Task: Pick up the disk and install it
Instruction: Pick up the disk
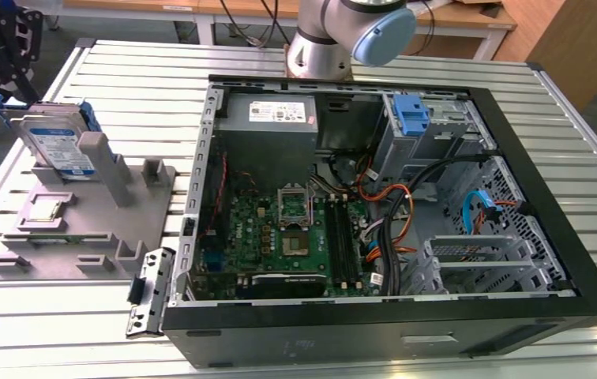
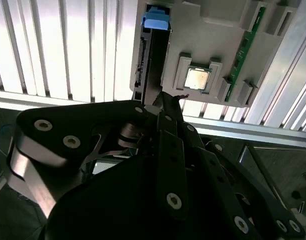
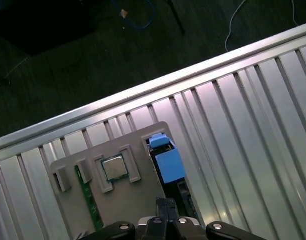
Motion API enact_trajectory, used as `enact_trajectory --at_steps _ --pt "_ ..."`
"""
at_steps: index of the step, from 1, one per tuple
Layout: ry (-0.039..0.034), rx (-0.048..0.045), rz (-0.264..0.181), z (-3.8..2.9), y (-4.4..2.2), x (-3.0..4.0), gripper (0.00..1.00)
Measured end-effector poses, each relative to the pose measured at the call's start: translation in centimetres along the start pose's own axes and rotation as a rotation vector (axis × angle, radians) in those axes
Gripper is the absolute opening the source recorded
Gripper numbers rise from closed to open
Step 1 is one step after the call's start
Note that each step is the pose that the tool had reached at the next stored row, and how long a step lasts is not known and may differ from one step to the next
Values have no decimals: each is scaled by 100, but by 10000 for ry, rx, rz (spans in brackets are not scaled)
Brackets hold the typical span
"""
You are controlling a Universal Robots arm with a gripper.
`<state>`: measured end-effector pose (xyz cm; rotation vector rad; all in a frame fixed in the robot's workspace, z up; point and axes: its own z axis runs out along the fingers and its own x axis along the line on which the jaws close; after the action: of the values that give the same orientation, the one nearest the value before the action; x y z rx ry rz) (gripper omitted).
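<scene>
Gripper (image 3: pixel 166 206) (image 2: pixel 165 98): pressed together at the tips, nothing held between them. In both wrist views it hangs above one end of the disk, apart from it. In the exterior view it appears as a dark mass at the far corner on the exterior view's left, above the holder.

Disk (image 1: pixel 56 147): stands on edge, slightly tilted, in a slot of the grey holder (image 1: pixel 109 225). Its labelled face is visible in the exterior view. In the second wrist view it is seen edge-on (image 2: pixel 151 60), with the blue bracket (image 2: pixel 156 20) at its far end. The first wrist view shows the same bracket (image 3: pixel 168 165) on top of the disk. The disk is not installed; it is well apart from the computer case.

Holder: lies flat on the ribbed metal tabletop (image 1: pixel 56 332), just beside the case on the exterior view's left. It also carries a processor chip (image 1: pixel 50 210) (image 2: pixel 197 78) (image 3: pixel 113 168) in a square pocket and a green memory stick (image 2: pixel 246 46) (image 3: pixel 88 196) on edge.

Computer case (image 1: pixel 567 237): lies on its side, cover off. Inside are the green circuit board (image 1: pixel 277 237), a grey power supply box (image 1: pixel 272 114) and loose cables (image 1: pixel 404 197). A blue latch piece (image 1: pixel 411 115) sits at the drive bay in the far corner.

Arm base (image 1: pixel 330 35): stands behind the case.
</scene>
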<state>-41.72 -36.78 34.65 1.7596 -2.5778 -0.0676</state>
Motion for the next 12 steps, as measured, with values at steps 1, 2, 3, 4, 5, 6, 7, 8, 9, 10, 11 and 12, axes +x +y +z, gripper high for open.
enact_trajectory --at_steps 1,2,3,4,5,6,7,8,9,10,11,12 --pt "4 -2 -134 0 0 0 10" --pt "6 -5 -258 1 0 0 10" --pt "6 -9 -378 1 0 0 10" --pt "2 -14 -495 1 0 0 10" --pt "-3 -20 -618 2 0 -1 10" --pt "-7 -23 -723 3 0 0 10" --pt "-6 -25 -797 3 0 0 10" --pt "-6 -24 -827 4 0 0 10" --pt "-5 -25 -841 4 0 0 10" --pt "-6 -23 -851 5 -2 0 10" --pt "-7 -22 -859 6 -5 -2 10" --pt "-4 -24 -869 4 -10 -4 10"
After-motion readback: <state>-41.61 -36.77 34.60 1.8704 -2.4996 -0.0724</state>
